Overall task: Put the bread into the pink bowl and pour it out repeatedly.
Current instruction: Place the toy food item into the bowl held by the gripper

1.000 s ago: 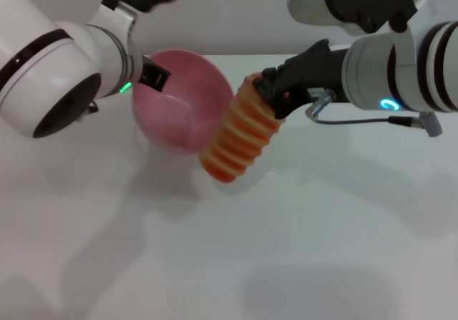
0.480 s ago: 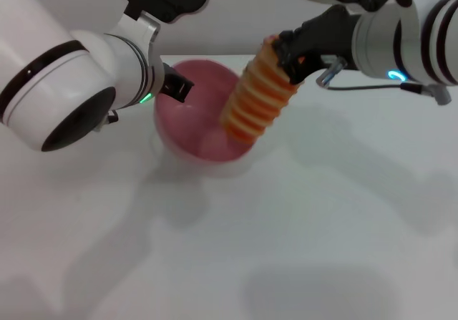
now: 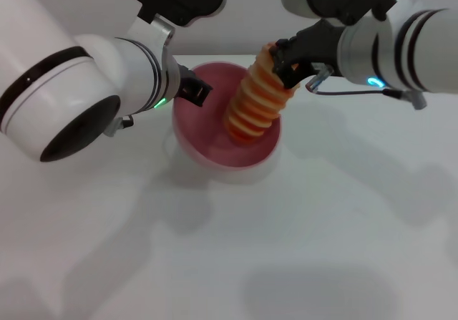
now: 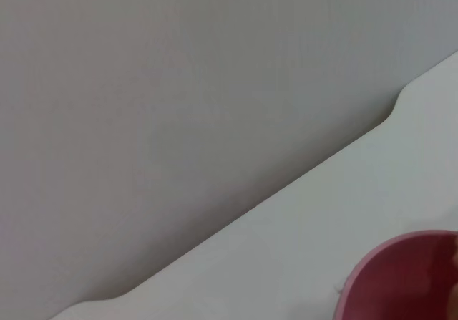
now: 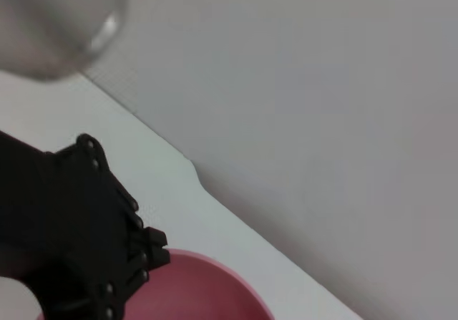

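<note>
The pink bowl (image 3: 229, 148) is held up near the table's far middle, its opening tipped toward me. My left gripper (image 3: 192, 91) is shut on its far left rim. The bread (image 3: 256, 99), an orange-brown ridged loaf with cream stripes, hangs steeply with its lower end inside the bowl. My right gripper (image 3: 286, 61) is shut on the loaf's upper end. The left wrist view shows part of the bowl's rim (image 4: 390, 280). The right wrist view shows the bowl's rim (image 5: 215, 277) and the black left gripper (image 5: 132, 245).
The white table (image 3: 322, 241) spreads in front of the bowl. Its far edge (image 4: 250, 209) meets a plain grey wall just behind the bowl. Both arms crowd the far part of the table.
The right gripper has carried the bread away from me, bringing its end into the bowl. The left gripper has moved the bowl rightward and turned its opening more upward.
</note>
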Robot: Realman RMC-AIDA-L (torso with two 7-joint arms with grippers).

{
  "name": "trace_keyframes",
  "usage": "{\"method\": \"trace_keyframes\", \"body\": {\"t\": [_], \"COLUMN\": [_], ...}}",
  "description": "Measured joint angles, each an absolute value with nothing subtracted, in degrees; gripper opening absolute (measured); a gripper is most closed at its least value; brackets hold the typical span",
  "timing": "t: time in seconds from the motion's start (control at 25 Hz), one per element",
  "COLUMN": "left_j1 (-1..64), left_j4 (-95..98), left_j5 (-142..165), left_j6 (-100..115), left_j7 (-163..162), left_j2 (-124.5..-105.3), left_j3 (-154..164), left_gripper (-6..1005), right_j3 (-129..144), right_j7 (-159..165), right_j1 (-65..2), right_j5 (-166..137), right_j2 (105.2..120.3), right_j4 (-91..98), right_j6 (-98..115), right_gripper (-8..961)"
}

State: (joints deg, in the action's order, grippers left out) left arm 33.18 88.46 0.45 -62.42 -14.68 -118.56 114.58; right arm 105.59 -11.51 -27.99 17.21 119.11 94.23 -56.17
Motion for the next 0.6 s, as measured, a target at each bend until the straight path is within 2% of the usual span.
{"method": "trace_keyframes", "body": {"t": [0.32,0.6], "left_j1": [32.98,32.71], "left_j4": [88.93,89.24], "left_j5": [0.41,0.66], "left_j6": [-62.53,-62.44], "left_j7": [-14.49,-14.31], "left_j2": [-118.51,-118.46], "left_j3": [114.67,114.79], "left_gripper": [34,34], "right_j3": [106.82,108.08], "right_j7": [-11.35,-11.37], "right_j1": [-27.78,-27.32], "right_j5": [19.11,19.04], "right_j2": [119.19,119.12], "right_j4": [92.94,93.45], "right_j6": [-54.31,-53.18], "right_gripper": [66,216]}}
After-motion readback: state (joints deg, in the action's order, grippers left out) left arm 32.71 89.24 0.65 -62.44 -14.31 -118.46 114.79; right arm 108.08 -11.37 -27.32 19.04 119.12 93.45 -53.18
